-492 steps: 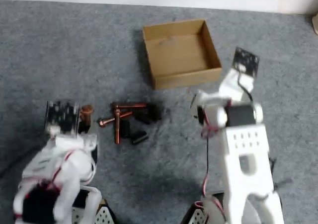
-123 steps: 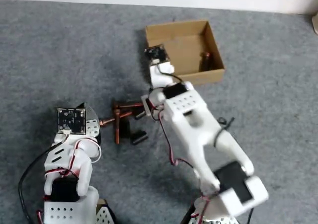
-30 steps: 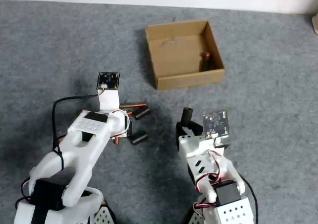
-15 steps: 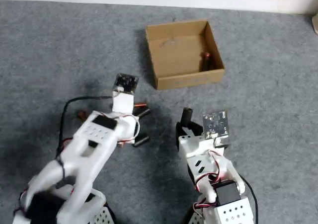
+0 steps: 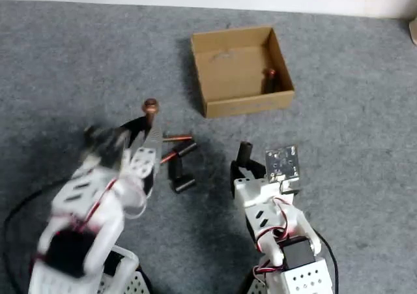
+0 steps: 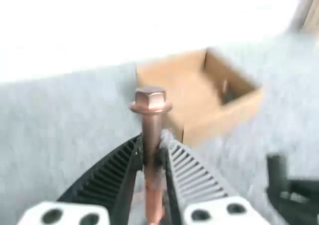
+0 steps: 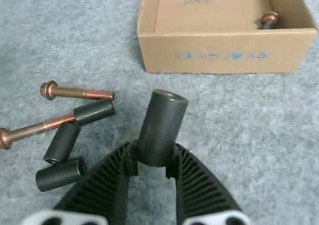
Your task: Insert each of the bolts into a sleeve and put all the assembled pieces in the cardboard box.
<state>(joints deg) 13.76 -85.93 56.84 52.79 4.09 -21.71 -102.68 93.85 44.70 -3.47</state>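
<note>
Left arm is pulling back from the pile with a bolt (image 6: 150, 105) clenched in the left jaws, head up, shank running down between them. Half a second ago those jaws were over the loose parts.

Right jaws are gripping a sleeve (image 7: 160, 127) upright, short of the box (image 7: 224, 53), unmoved over the last second.

Judgement: both halves of the next pair are now in hand, so mating them is looking like the next step.

One piece (image 7: 269, 19) is already lying in a box corner.

Lying on the table (image 5: 339, 59):
- a bare bolt (image 7: 75, 92)
- two loose sleeves (image 7: 61, 142)
- a long bolt (image 7: 30, 130) with its tip meeting a third sleeve (image 7: 93, 112); cannot tell whether it is inserted

Left arm is smearing in the high view. The held bolt's tip is hiding between the jaws. The box wall is cutting off the stored piece.
</note>
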